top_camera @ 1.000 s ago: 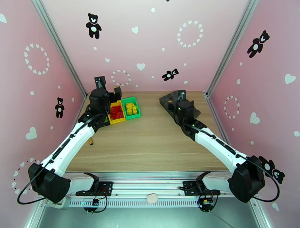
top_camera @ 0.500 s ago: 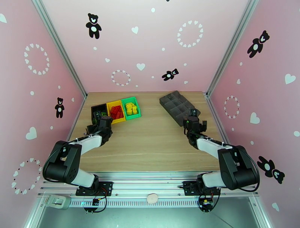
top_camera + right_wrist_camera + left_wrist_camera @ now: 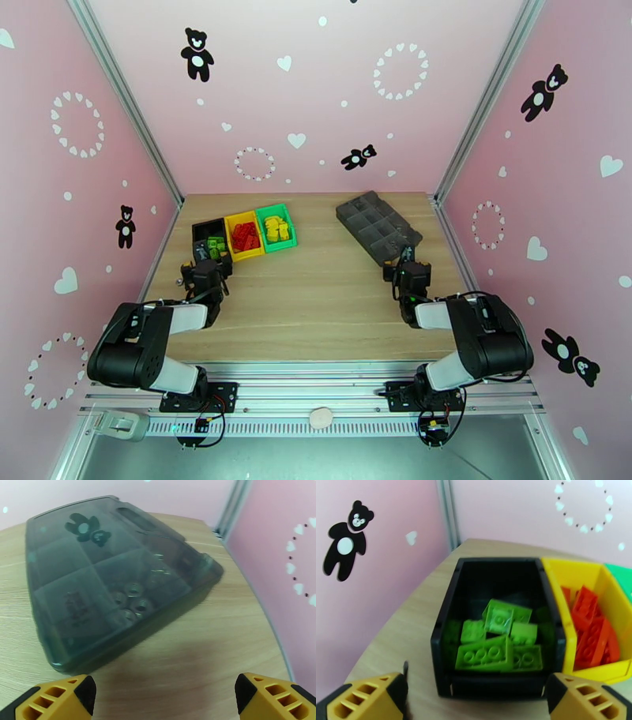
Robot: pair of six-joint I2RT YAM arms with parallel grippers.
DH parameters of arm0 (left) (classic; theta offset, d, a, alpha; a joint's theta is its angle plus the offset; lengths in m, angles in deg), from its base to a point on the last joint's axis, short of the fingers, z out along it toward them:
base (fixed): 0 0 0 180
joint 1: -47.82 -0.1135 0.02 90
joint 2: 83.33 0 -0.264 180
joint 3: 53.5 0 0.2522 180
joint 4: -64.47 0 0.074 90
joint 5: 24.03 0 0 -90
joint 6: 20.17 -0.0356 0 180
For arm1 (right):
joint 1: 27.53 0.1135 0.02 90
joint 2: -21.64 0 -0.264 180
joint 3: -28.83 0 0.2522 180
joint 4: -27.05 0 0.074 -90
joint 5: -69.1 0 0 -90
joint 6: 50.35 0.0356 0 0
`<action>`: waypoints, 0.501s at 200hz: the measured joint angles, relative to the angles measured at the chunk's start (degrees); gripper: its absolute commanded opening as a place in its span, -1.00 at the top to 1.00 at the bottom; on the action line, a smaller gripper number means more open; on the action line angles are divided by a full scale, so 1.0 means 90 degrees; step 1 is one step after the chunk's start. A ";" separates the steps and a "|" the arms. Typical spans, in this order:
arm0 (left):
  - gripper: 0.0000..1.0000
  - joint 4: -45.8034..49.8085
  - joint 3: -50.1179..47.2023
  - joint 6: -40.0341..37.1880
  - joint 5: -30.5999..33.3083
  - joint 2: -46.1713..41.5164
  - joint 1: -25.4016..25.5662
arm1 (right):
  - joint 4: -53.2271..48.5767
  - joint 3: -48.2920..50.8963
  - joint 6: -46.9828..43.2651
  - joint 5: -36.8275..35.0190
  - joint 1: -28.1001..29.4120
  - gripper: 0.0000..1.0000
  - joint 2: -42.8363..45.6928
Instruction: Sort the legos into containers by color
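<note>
Both left fingers [image 3: 367,697] and right fingers [image 3: 59,697] gape wide and empty; park them clear of the bins [image 3: 443,638], whose legos [image 3: 486,655] look sorted.

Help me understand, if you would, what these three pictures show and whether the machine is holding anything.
This is a robot with two arms bolted at the near edge of a table. The wide picture looks down from above and behind them, with the left arm on the left and the right arm on the right. The other two pictures come from a camera on each wrist, so the yellow tips at the bottom are the left fingers and the right fingers. Both pairs stand open and hold nothing.

Before the left arm stand a black bin of green legos, a yellow bin of red legos, and a green bin of yellow legos. Before the right arm lies a divided grey tray.
</note>
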 measured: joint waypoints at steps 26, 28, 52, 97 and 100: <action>-0.97 -0.0192 -0.0036 0.0049 -0.0476 0.0134 -0.0209 | 0.0015 -0.0095 0.0017 0.0199 -0.0102 -0.98 0.0000; -0.97 -0.0189 -0.0036 0.0051 -0.0495 0.0134 -0.0216 | 0.0012 -0.0100 0.0019 0.0214 -0.0107 -0.98 0.0000; -0.97 -0.0243 -0.0034 0.0075 -0.0704 0.0134 -0.0245 | 0.0010 -0.0117 0.0044 0.0316 -0.0143 -0.98 0.0000; -0.97 -0.0245 -0.0034 0.0073 -0.0865 0.0134 -0.0245 | 0.0012 -0.0117 0.0056 0.0386 -0.0143 -0.98 0.0000; -0.97 -0.0245 -0.0034 0.0075 -0.0869 0.0134 -0.0245 | 0.0012 -0.0117 0.0056 0.0393 -0.0143 -0.98 0.0000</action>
